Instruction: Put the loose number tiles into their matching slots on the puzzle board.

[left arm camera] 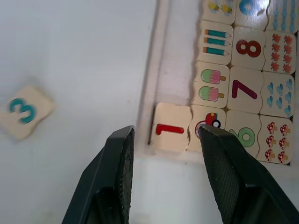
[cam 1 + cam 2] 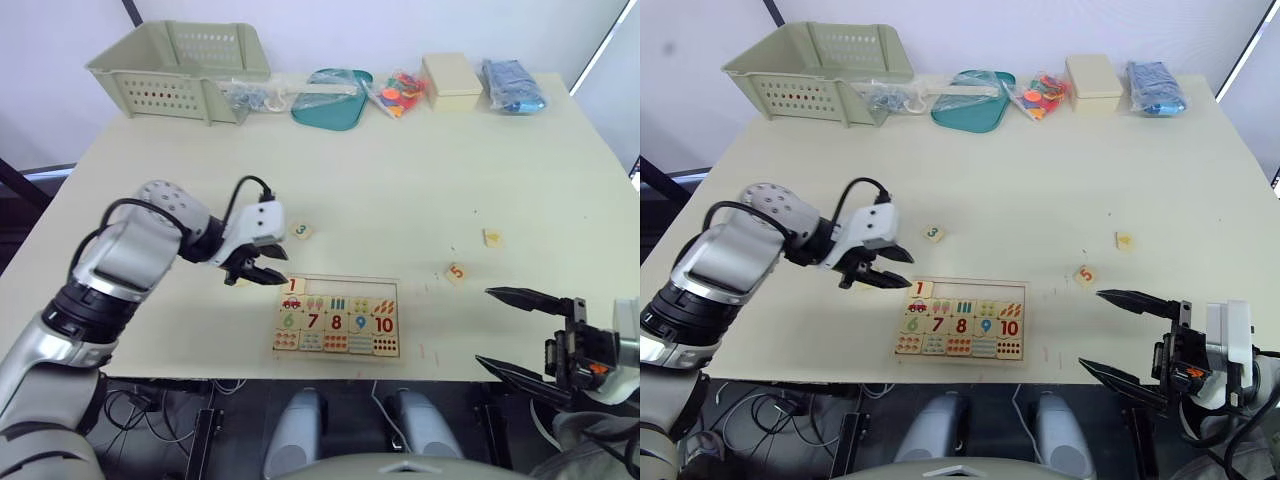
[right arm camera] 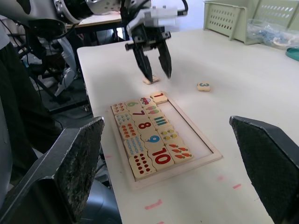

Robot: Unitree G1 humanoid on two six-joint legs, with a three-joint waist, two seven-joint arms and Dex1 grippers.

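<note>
The puzzle board (image 2: 388,287) lies near the table's front edge, with picture tiles, digits 6 to 10 and dot tiles in its lower rows. Tile 1 (image 1: 170,133) sits in the end slot of the upper row, next to the car tile. The other slots (image 2: 350,288) are bare wood. My left gripper (image 2: 262,270) hangs open just over that corner, its fingers (image 1: 119,168) straddling tile 1. Loose on the table are tile 3 (image 2: 301,231), tile 5 (image 2: 456,272), a tile (image 2: 492,237) whose digit I cannot read, and another tile (image 3: 150,80) beside the left gripper. My right gripper (image 2: 500,333) is open, right of the board.
Along the far edge stand a green basket (image 2: 180,65), a teal tray (image 2: 333,98), bags of small coloured parts (image 2: 398,92), a beige box (image 2: 452,80) and a blue pack (image 2: 510,82). The board lies close to the front table edge (image 2: 200,377).
</note>
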